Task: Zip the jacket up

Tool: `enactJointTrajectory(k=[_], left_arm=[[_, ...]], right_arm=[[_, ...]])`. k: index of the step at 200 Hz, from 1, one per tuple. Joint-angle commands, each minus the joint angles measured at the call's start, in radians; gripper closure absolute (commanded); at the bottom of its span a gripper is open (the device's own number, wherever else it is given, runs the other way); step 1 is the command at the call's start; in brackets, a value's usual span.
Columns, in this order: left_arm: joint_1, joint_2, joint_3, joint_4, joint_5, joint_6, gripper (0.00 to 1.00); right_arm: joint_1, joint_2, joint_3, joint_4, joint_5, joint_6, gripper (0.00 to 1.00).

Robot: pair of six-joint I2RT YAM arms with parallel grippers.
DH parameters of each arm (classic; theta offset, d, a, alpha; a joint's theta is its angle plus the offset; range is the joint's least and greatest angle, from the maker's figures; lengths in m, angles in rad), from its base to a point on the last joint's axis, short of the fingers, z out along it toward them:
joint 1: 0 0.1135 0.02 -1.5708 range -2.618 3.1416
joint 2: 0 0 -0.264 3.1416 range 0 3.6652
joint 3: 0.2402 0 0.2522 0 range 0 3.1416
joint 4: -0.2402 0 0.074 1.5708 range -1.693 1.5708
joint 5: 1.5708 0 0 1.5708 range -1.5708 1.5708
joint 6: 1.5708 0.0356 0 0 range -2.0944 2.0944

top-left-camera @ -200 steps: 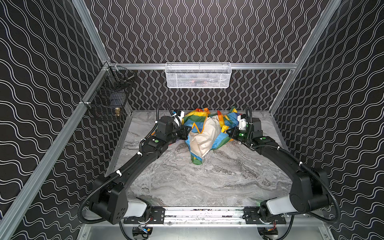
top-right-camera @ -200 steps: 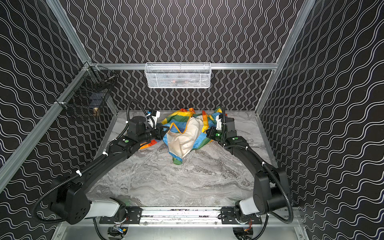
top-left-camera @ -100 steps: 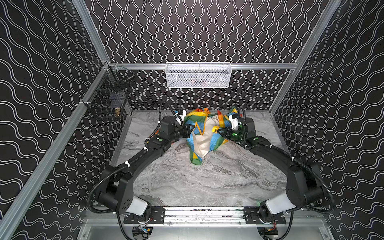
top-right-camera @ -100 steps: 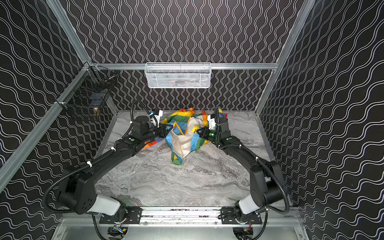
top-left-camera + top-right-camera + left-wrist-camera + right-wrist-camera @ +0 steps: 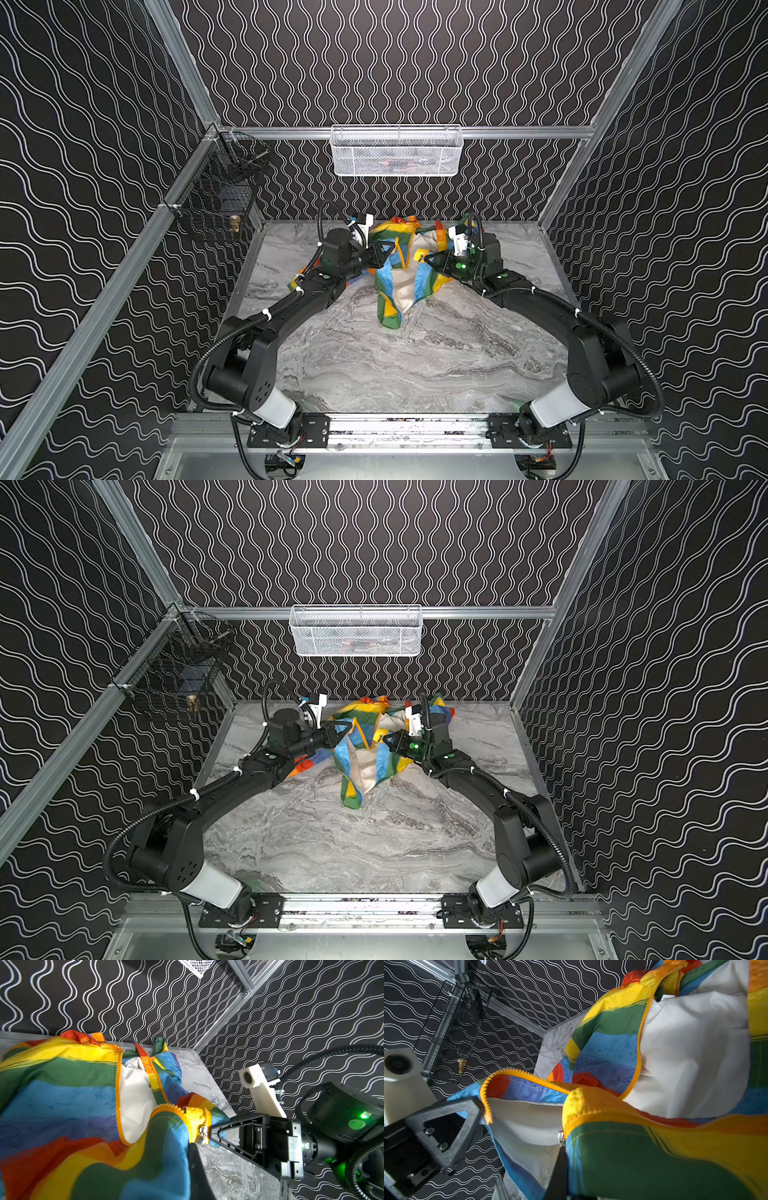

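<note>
We saw the jacket (image 5: pixel 397 270) at the far middle of the bench (image 5: pixel 374 365), close to the back wall, crumpled and partly lifted between the two arms. The left arm (image 5: pixel 307 291) stretched from its base at the near edge far forward. Its elbow was bent outward to the left and its forearm turned inward to the middle. The right arm (image 5: pixel 536 299) made the mirror pose, with the elbow out to the right and the forearm coming inward. Both wrists were held low and nearly level over the bench. In this way the left jaws and the right jaws pointed at each other across the open front of the jacket, near but apart.

The left jaws were clenched on the lower end of one edge of the orange zipper (image 5: pixel 484 1103). In the right wrist view their tip pinched the cloth just beside the last teeth. The right jaws were also clenched, grasping the other front edge at its yellow corner, and a small metal slider (image 5: pixel 202 1133) hung just beside their tip. Between both edges the zipper stood open and the white lining (image 5: pixel 135 1093) showed. One striped part of the jacket hung down from the grips and lay on the bench toward the near side. Another part showed beside the left forearm.
</note>
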Motion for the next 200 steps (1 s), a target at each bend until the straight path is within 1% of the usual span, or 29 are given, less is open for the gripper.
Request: enactJointTrajectory(k=[1,24,73,120,158,200], left_arm=[[0.003,0.008,0.008,0.084,0.023,-0.027,1.00],[0.003,0.014,0.006,0.108,0.041,-0.040,1.00],[0.007,0.004,-0.015,0.180,0.084,-0.074,1.00],[0.014,0.007,-0.042,0.292,0.131,-0.150,1.00],[0.015,0.046,-0.048,0.410,0.178,-0.231,1.00],[0.015,0.079,-0.050,0.471,0.202,-0.283,1.00]], right_arm=[[0.002,-0.017,-0.011,0.057,0.019,0.012,1.00],[0.001,-0.016,-0.014,0.081,-0.022,0.008,1.00],[0.002,0.002,-0.040,0.243,-0.153,0.062,1.00],[0.000,-0.017,-0.045,0.293,-0.181,0.061,1.00],[0.000,0.000,-0.047,0.372,-0.225,0.099,1.00],[0.000,0.014,-0.047,0.432,-0.275,0.111,1.00]])
